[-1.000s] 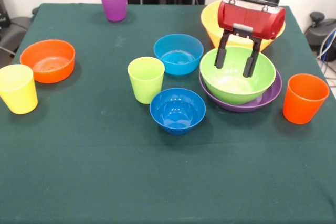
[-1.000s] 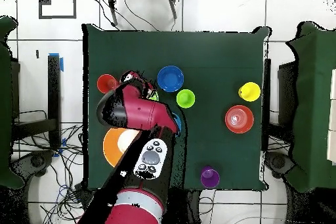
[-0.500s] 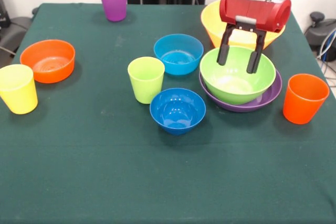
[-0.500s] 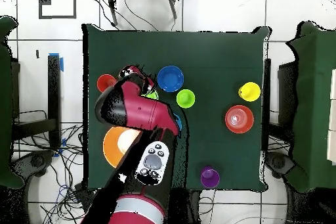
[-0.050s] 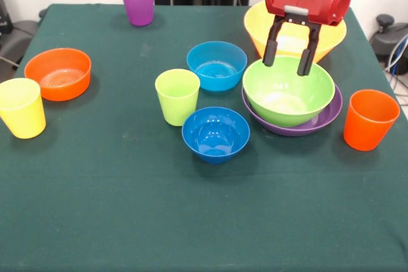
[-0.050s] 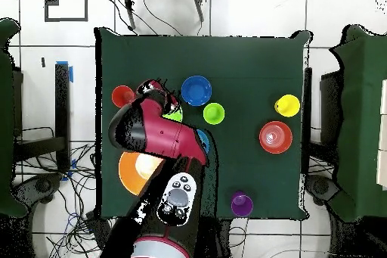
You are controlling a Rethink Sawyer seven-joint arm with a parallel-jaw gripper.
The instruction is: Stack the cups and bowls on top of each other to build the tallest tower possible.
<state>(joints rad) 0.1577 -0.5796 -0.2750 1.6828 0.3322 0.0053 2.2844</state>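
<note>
My gripper (image 5: pixel 286 65) hangs open and empty just above the far rim of the lime green bowl (image 5: pixel 287 97), which is nested in the purple bowl (image 5: pixel 325 118). The big yellow-orange bowl (image 5: pixel 258 27) stands behind them, partly hidden by the gripper body. To their right is the orange cup (image 5: pixel 370 119). The light blue bowl (image 5: pixel 217 65), dark blue bowl (image 5: pixel 215 133) and lime green cup (image 5: pixel 177 95) cluster mid-table. At the left are the small orange bowl (image 5: pixel 58 73) and yellow cup (image 5: pixel 22 107). The purple cup (image 5: pixel 138 2) is at the far edge.
In the overhead view the arm (image 6: pixel 162 134) covers the nested bowls. It leaves the yellow-orange bowl (image 6: pixel 133 172), orange cup (image 6: pixel 122 95), dark blue bowl (image 6: pixel 196 90) and lime green cup (image 6: pixel 214 113) showing. The green cloth table (image 5: pixel 204 221) runs wide toward the near edge.
The gripper has risen a little from over the lime green bowl to just above its far rim, staying open. No cup or bowl has moved.
</note>
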